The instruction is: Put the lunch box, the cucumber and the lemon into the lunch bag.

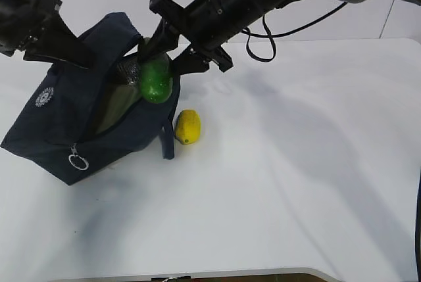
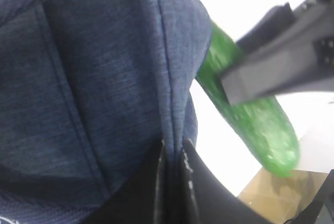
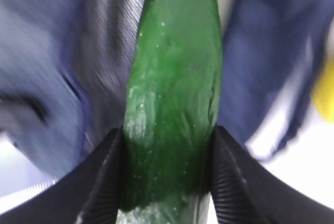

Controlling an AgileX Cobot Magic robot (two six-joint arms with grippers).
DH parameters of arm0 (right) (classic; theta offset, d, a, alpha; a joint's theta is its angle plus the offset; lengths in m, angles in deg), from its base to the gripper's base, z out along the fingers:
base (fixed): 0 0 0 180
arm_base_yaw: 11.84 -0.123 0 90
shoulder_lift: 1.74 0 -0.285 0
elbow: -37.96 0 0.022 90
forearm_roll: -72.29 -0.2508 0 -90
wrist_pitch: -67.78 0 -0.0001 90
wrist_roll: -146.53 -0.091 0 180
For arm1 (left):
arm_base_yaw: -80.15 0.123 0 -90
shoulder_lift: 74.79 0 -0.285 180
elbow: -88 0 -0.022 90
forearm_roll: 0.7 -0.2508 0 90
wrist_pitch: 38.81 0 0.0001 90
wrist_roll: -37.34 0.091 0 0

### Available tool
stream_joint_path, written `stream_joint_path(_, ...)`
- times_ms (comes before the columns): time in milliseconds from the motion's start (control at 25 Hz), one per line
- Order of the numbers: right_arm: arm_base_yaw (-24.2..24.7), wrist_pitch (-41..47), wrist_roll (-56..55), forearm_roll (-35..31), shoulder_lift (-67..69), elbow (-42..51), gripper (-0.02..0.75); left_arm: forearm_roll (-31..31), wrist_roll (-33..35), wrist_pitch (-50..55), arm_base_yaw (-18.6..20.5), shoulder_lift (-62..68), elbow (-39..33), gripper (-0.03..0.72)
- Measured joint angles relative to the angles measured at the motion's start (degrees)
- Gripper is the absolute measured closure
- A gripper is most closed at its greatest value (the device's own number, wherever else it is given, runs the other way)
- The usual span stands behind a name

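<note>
The navy lunch bag lies on the left of the white table with its mouth open. My left gripper is shut on the bag's upper rim, and the fabric fold is pinched between its jaws in the left wrist view. My right gripper is shut on the dark green cucumber and holds it end-down at the bag's mouth. The cucumber also shows in the wrist views. A pale green flat surface, apparently the lunch box, shows inside the bag. The yellow lemon lies on the table just right of the bag.
A loop handle hangs down beside the lemon. The silver ring zip pull hangs at the bag's front corner, and the white logo is on its left side. White table spreads to the right and front.
</note>
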Motion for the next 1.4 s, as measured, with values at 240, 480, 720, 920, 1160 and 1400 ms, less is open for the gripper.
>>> stream_joint_path(240,-1.1,-6.4,2.3,-2.7,1.9,0.0,0.378,2.3,0.0,-0.7,-0.2,0.0,0.0,0.694)
stream_joint_path(480,-2.0,-8.4,5.8,-7.2,4.9,0.0,0.377,4.6,0.0,-0.7,-0.2,0.0,0.0,0.694)
stream_joint_path(720,-2.7,-13.0,9.6,-10.6,5.0,0.0,0.377,5.0,0.0,-0.9,-0.2,0.0,0.0,0.694)
stream_joint_path(920,-2.8,-13.9,10.0,-10.8,5.0,0.0,0.361,5.1,0.0,-0.9,-0.2,0.0,0.0,0.694)
stream_joint_path(1160,-2.8,-14.1,10.1,-10.8,5.0,0.0,0.287,5.4,0.0,-0.9,-0.2,0.0,0.0,0.694)
stream_joint_path(1400,-2.8,-14.3,10.1,-11.7,5.0,0.0,0.197,5.5,0.0,-0.9,-0.2,0.0,0.0,0.694)
